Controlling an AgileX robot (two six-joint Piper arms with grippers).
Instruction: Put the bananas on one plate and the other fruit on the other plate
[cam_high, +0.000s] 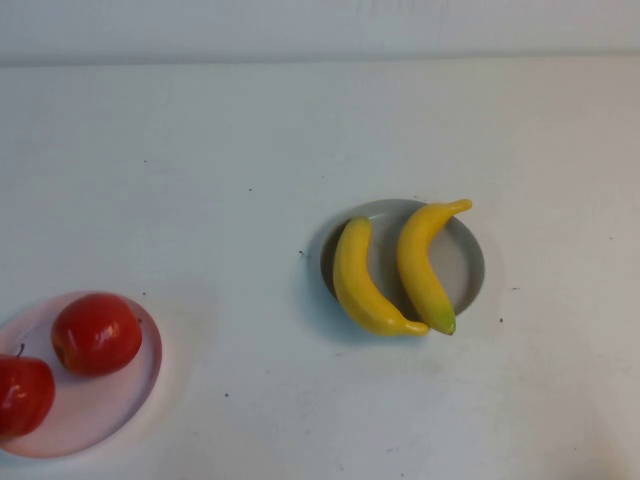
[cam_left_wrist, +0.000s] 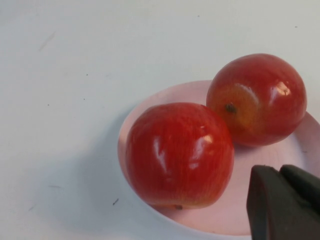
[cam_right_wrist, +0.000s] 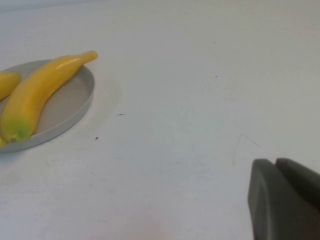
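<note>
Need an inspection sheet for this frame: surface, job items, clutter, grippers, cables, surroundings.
Surface: white table, a few small dark specks.
Job's things: two bananas lie side by side on the grey-blue plate, tips overhanging its rim. Two red apples sit on the pink plate at the near left, touching each other in the left wrist view.
Clutter: nothing seen.
Grippers: left gripper near the pink plate, jaws shut, holding nothing. Right gripper over bare table beside the grey-blue plate, jaws shut, holding nothing.
Cables: nothing seen.
Surroundings: pale wall behind the table.
</note>
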